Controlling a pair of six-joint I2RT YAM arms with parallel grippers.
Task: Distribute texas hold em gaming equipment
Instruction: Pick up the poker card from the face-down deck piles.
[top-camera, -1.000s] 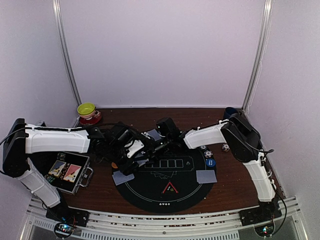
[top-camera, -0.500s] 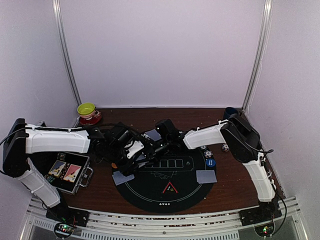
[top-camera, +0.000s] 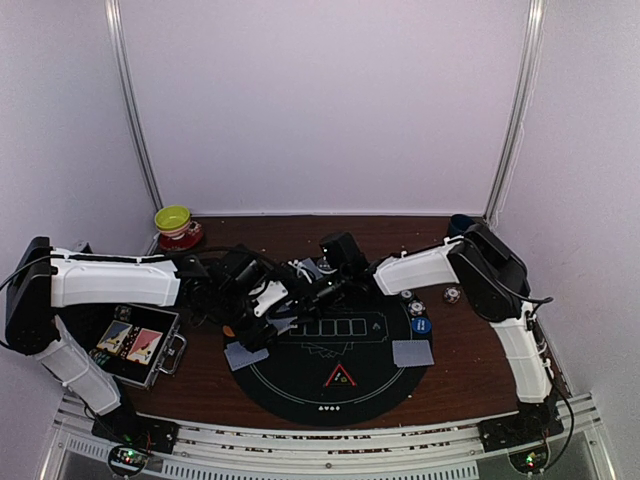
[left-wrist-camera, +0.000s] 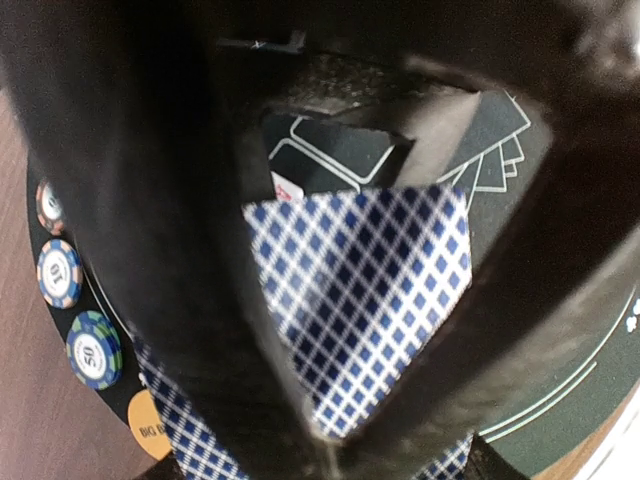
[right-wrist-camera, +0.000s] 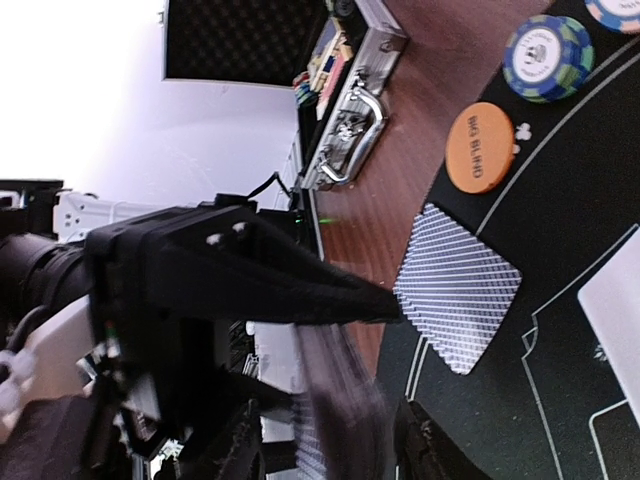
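**Deck held up for the deal-off**

The card deck (left-wrist-camera: 360, 300) sat clamped in the left gripper (top-camera: 272, 306) over the left side of the round black mat (top-camera: 370, 385) — likely presented so the right gripper (right-wrist-camera: 330, 440) could peel one off. The right jaws straddled the blurred deck edge; whether they gripped it couldn't be told. The cards were thin, with blue diamond-lattice backs — one dealt card (right-wrist-camera: 458, 288) lay flat beside the orange Big Blind disc (right-wrist-camera: 480, 147).

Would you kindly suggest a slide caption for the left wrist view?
Left gripper clamps playing cards above the poker mat, three chips alongside.
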